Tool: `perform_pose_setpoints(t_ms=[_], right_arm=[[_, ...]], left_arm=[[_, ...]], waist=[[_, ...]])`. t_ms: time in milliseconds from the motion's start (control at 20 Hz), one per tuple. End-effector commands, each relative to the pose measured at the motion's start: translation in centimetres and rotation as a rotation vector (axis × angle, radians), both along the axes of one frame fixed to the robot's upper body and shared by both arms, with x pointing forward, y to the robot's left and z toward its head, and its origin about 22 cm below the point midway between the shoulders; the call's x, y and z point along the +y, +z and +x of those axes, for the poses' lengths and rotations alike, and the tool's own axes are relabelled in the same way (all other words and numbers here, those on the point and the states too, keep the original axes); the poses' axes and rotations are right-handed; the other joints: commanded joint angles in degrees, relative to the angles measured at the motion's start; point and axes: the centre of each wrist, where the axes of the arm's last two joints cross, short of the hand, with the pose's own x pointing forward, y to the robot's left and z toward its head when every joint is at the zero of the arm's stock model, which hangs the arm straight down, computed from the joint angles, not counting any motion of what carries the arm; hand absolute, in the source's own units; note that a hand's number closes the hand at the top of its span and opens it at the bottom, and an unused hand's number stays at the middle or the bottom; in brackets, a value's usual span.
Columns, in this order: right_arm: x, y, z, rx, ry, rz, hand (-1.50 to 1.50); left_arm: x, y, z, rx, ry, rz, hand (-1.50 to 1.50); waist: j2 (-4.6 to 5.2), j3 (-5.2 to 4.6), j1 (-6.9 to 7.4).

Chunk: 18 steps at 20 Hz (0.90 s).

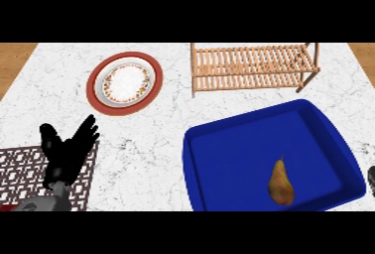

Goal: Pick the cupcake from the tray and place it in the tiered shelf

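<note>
From the head view, the blue tray (pixel 212 149) serves as the landmark, sitting on the marble counter (pixel 147 149) toward the lower right. Inside it lies only a brown pear (pixel 281 182), near the middle of the tray's front edge; no cupcake shows in the tray or anywhere else in this view (so the pictures and the task sentence part ways here). Beyond the tray stands the wooden tiered shelf (pixel 249 67), and nothing can be seen on its slats. Up and to the left of the tray rests a red-rimmed plate (pixel 124 82), bare in the middle. Well to the tray's left, the left hand (pixel 67 149) is held upright with its fingers spread and straight, holding nothing, above the edge of a patterned mat (pixel 22 168). At the tray's right side, at the very border of the view, a dark sliver is probably the right hand (pixel 371 178); whether its fingers are spread or curled cannot be told.

As a judgement, the task looks to be at its outset: nothing is grasped, nothing sits on the shelf, and both the pick and the placement remain.
</note>
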Motion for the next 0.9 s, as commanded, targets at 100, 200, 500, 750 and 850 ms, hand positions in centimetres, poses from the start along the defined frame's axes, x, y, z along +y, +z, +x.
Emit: perform_pose_setpoints(t_ms=[100,200,500,750,850], right_arm=[[-0.7,-3.3,3.5,0.003,0.001,-0.066,1.5],[-1.1,-2.6,4.0,0.019,-0.002,-0.063,1.5],[-1.2,-3.6,6.5,-0.007,-0.031,-0.067,1.5],[-1.2,-5.9,7.3,-0.04,-0.016,-0.053,1.5],[-0.3,-5.8,8.2,-0.044,0.004,-0.065,1.5]], left_arm=[[0.1,-0.7,0.4,0.02,0.002,-0.009,0.0],[0.3,-1.3,-0.2,0.034,0.0,-0.002,0.0],[0.6,-0.3,-0.2,0.035,-0.017,0.009,0.0],[0.5,-0.8,-0.7,0.034,0.005,-0.005,0.0],[-0.1,-0.3,1.5,0.015,-0.002,-0.009,0.0]], waist=[[0.3,-0.22,0.07],[0.21,-0.22,0.01],[0.32,-0.21,0.62],[0.19,-0.2,0.19],[0.62,-0.23,0.67]])
